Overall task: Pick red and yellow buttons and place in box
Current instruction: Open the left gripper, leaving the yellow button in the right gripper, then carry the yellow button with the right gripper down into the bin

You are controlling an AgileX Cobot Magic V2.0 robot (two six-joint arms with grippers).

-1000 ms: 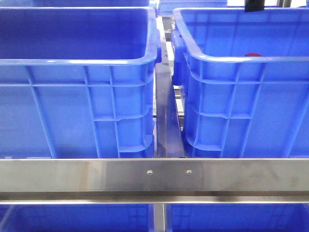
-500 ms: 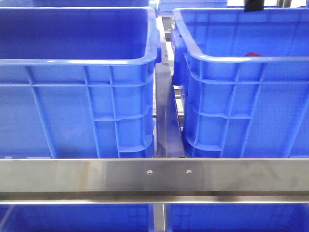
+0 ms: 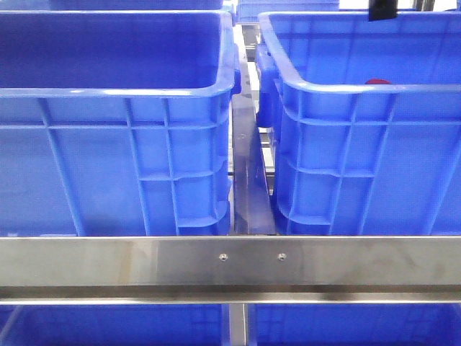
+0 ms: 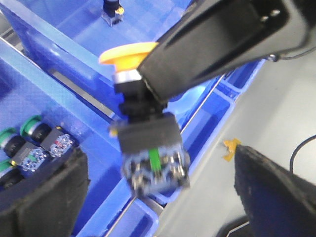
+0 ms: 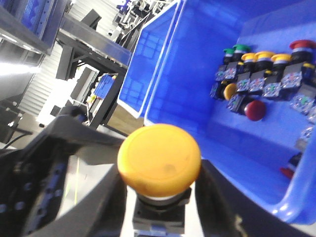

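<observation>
My right gripper [image 5: 158, 197] is shut on the yellow button [image 5: 159, 159] and holds it up by its black body. In the left wrist view the same yellow button [image 4: 129, 52] hangs from the right gripper's black finger [image 4: 217, 44]. My left gripper [image 4: 158, 195] is open wide, its pads [image 4: 39, 197] apart from the button on both sides. A dark red button [image 5: 255, 110] lies in a blue crate [image 5: 197, 74] among several other buttons. In the front view a red top [image 3: 377, 81] peeks over the right crate's rim [image 3: 360, 90]. The left blue box [image 3: 115, 91] shows nothing inside.
A steel rail [image 3: 230, 263] crosses in front of both crates, with a narrow gap [image 3: 248, 166] between them. Green-topped buttons [image 4: 29, 143] lie in a blue bin below the left gripper. A grey floor with a yellow tape mark [image 4: 231, 147] lies beside the bins.
In the front view the dark arm part at the top right edge has shifted slightly right. Crates and the red top have not moved.
</observation>
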